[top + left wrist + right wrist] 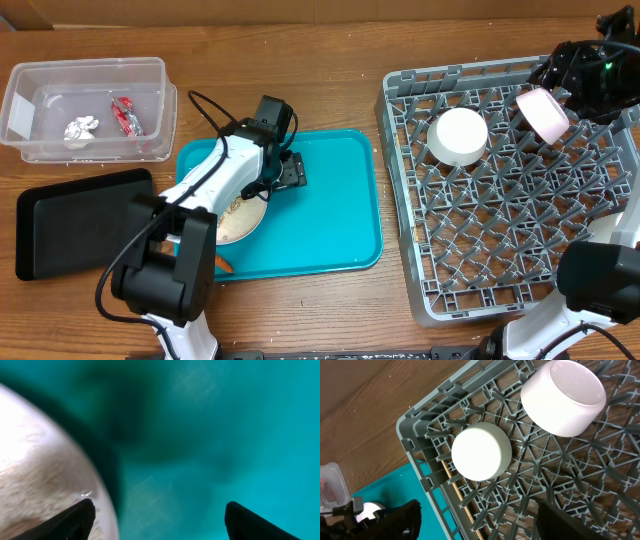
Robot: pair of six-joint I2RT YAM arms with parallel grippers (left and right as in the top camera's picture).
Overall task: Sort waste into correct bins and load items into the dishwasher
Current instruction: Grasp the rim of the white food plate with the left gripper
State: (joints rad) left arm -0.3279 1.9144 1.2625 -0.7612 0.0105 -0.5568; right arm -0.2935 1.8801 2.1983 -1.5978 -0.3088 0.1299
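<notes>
The grey dish rack [500,230] fills the right of the bench [300,60], with an upturned white bowl [542,115] and cup [458,135] near its top edge. The teal tray [340,200] at centre carries the plate [240,215]. The clear tub [90,63], upper left, holds a red wrapper [125,115] and a silvery wrapper [82,128]. The left fingers [75,520] are spread over the tray beside the plate, gripping nothing. The right fingers [400,522] are spread above the rack, gripping nothing.

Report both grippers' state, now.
The left gripper is open and empty, over the teal tray.
The right gripper is open and empty, above the dish rack.
</notes>
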